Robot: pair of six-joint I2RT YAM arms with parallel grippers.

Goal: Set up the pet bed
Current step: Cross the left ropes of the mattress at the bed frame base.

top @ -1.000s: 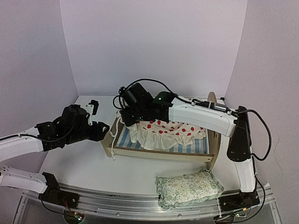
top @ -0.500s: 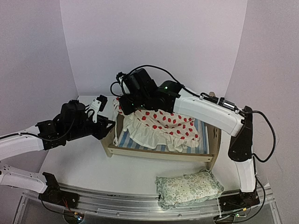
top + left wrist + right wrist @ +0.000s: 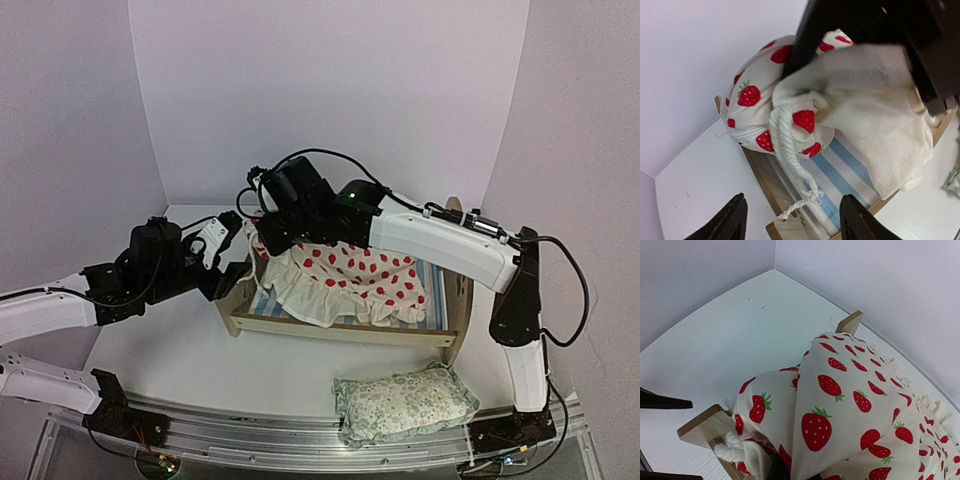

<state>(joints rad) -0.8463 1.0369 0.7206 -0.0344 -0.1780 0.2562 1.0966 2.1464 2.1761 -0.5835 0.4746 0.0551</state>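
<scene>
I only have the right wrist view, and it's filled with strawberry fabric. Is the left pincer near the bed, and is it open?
Observer: Yes. The left pincer is open and empty at the left end of the pet bed, pointed at the cushion.
Operator: Is the cushion lying flat in the frame?
Observer: No. The right pincer holds its left end bunched above the bed. The rest drapes across, leaving the striped base bare at the right end.
Operator: Where's the pillow?
Observer: The green pillow lies on the table in front of the bed, outside it.
</scene>
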